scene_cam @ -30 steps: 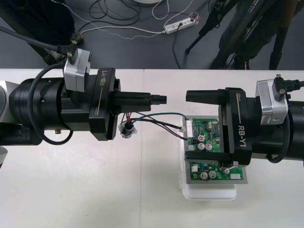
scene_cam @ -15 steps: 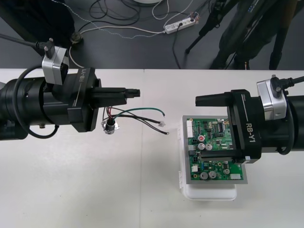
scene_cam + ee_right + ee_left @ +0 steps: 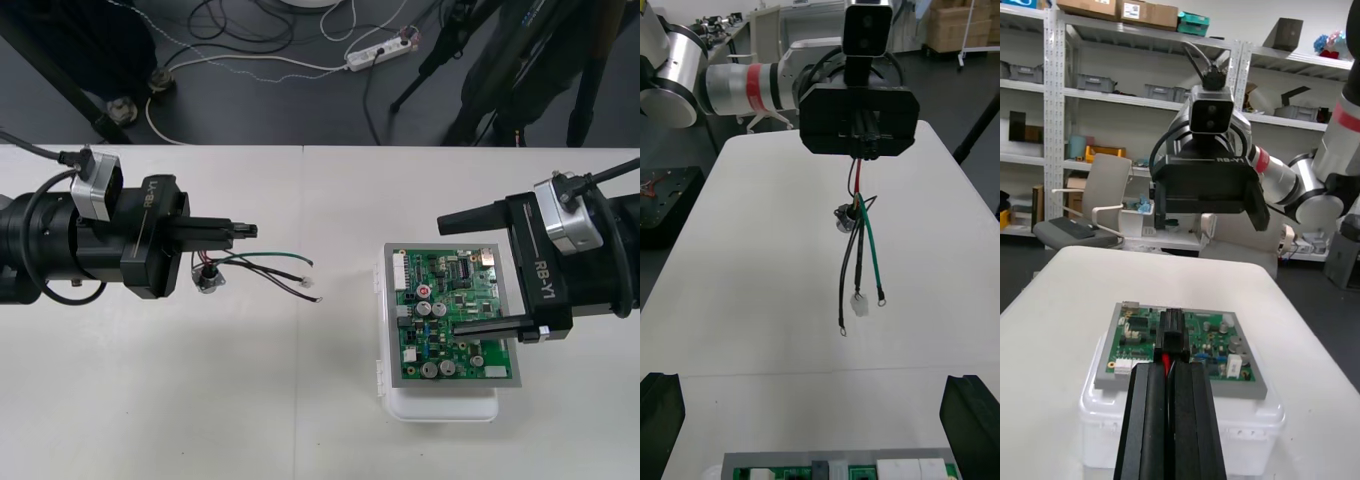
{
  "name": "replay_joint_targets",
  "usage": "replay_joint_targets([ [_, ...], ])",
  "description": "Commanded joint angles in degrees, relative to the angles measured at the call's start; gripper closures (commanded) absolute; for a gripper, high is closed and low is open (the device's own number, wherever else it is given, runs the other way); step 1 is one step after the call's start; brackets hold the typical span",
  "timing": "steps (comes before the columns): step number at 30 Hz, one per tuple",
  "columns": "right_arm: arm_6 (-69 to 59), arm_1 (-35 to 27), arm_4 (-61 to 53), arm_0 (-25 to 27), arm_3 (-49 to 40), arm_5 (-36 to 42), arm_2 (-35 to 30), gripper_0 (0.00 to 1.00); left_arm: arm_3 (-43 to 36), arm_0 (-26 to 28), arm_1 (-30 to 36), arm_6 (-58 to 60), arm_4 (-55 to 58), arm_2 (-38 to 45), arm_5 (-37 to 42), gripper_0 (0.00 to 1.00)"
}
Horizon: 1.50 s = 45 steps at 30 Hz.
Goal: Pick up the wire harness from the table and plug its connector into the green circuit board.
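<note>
Green circuit board lies below your wide-open right gripper; well apart, your left gripper clamps the wire harness

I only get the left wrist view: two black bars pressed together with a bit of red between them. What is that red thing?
Observer: A wire of the harness. The left gripper is shut on it, and the other wires trail out past its fingertips.
Operator: So is its plug in the board I see ahead?
Observer: No. The plug is at the loose end of the wires, over the table and well apart from the board.
</note>
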Motion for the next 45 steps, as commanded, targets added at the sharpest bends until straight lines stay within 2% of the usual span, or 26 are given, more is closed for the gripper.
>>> replay_joint_targets([
  [1,-1.7,-1.6,1.9,-1.7,1.1,-0.4,-3.2,0.00,3.6,0.7,0.7,-6.4,1.1,1.7,-3.5,1.00],
  [14,-0.4,-7.8,6.2,-1.1,1.2,-0.4,-4.0,0.00,14.8,0.7,0.7,-16.5,-1.9,0.9,-3.5,1.00],
  [20,-0.1,-12.2,7.2,0.8,1.2,-0.4,-3.4,0.00,20.0,0.3,1.1,-18.0,-2.0,-3.4,-3.5,1.00],
  [28,1.2,-18.3,11.2,2.3,1.1,-0.4,0.5,0.00,29.7,-1.6,1.1,-26.4,-1.8,-9.2,-3.5,1.00],
  [38,2.6,-22.9,18.5,2.5,0.1,-0.4,5.2,0.00,38.6,-5.1,1.1,-34.7,-1.2,-14.0,-3.5,1.00],
  [45,3.1,-27.1,20.9,4.7,-1.4,-0.4,8.0,0.00,44.7,-7.5,0.8,-39.9,0.4,-16.9,-3.5,1.00],
])
